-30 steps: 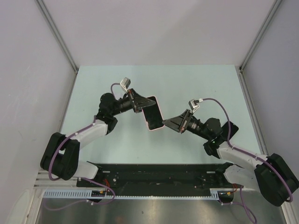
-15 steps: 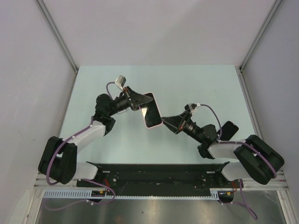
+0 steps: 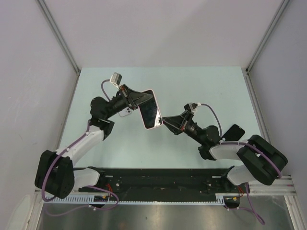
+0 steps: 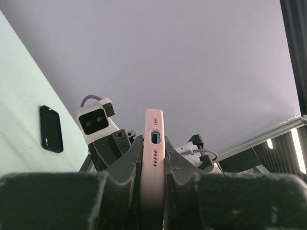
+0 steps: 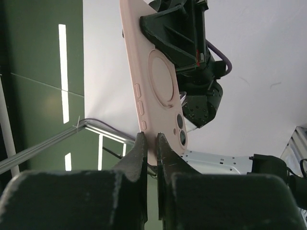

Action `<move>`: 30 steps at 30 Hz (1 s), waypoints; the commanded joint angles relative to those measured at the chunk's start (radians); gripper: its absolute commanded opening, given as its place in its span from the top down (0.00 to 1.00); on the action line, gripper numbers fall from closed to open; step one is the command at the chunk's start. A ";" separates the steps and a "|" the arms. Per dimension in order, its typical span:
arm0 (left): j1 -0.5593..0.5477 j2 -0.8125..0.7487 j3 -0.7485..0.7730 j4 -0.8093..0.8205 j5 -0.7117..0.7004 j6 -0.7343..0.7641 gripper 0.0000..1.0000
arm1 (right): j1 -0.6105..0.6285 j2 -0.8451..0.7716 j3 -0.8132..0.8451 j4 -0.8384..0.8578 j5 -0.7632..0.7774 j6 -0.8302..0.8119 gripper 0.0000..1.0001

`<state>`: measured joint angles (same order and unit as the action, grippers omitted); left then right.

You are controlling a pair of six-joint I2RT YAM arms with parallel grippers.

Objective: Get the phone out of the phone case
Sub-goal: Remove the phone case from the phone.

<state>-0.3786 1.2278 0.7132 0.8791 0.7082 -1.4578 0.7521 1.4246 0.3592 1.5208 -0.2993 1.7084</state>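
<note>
The phone [image 3: 149, 114] sits inside the pale pink phone case [image 3: 154, 128] and is held in the air, its black screen facing up. My left gripper [image 3: 137, 99] is shut across the case's far-left end. In the left wrist view the pink edge [image 4: 153, 163] stands between the fingers, with teal showing in the port hole [image 4: 156, 138]. My right gripper [image 3: 164, 122] is shut on the case's near-right corner. The right wrist view shows the case's pink back [image 5: 152, 76], the camera lenses [image 5: 181, 130] and my fingertips [image 5: 142, 143] pinching its lower edge.
A small flat black rectangle [image 3: 233, 132] lies on the pale green table [image 3: 201, 86] beside the right arm; it also shows in the left wrist view [image 4: 51, 129]. Grey walls enclose the table on three sides.
Both grippers have carried the cased phone up and to the left in the top view. The left arm has risen and the right arm has reached further left, with both grips unchanged.
</note>
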 commanded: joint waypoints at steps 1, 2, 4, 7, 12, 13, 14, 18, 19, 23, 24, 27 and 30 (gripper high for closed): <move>-0.032 -0.125 0.138 0.192 -0.047 -0.161 1.00 | 0.030 0.091 -0.008 0.079 -0.011 -0.035 1.00; -0.032 -0.126 0.140 0.190 -0.046 -0.162 1.00 | 0.030 0.100 -0.008 0.079 -0.011 -0.036 1.00; -0.032 -0.134 0.149 0.198 -0.046 -0.176 1.00 | 0.032 0.114 -0.009 0.079 -0.011 -0.035 1.00; -0.034 -0.143 0.158 0.204 -0.046 -0.188 1.00 | 0.032 0.128 -0.009 0.079 -0.011 -0.038 1.00; -0.033 -0.154 0.163 0.186 -0.041 -0.178 1.00 | 0.029 0.122 -0.026 0.078 -0.008 -0.058 1.00; -0.034 -0.157 0.161 0.169 -0.041 -0.173 1.00 | 0.026 0.114 -0.031 0.076 -0.009 -0.062 1.00; -0.031 -0.156 0.160 0.164 -0.039 -0.168 1.00 | 0.024 0.106 -0.034 0.075 -0.011 -0.070 1.00; -0.029 -0.159 0.161 0.075 -0.035 -0.115 1.00 | 0.009 0.001 -0.046 -0.026 -0.030 -0.142 0.81; -0.029 -0.165 0.164 -0.013 -0.036 -0.092 1.00 | 0.009 -0.080 -0.045 -0.144 -0.031 -0.208 0.73; -0.028 -0.174 0.183 -0.228 -0.059 0.029 1.00 | 0.019 -0.374 0.024 -0.607 0.011 -0.452 0.32; -0.028 -0.172 0.181 -0.251 -0.067 0.037 1.00 | 0.024 -0.424 0.043 -0.699 0.052 -0.499 0.27; -0.028 -0.151 0.174 -0.269 -0.069 0.040 1.00 | 0.024 -0.567 0.086 -0.858 0.077 -0.599 0.10; -0.029 -0.131 0.172 -0.256 -0.069 0.034 1.00 | 0.026 -0.582 0.098 -0.824 0.034 -0.616 0.05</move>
<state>-0.4091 1.0889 0.8425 0.6182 0.6735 -1.4464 0.7715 0.8654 0.4213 0.8337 -0.2668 1.2343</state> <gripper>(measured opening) 0.190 0.918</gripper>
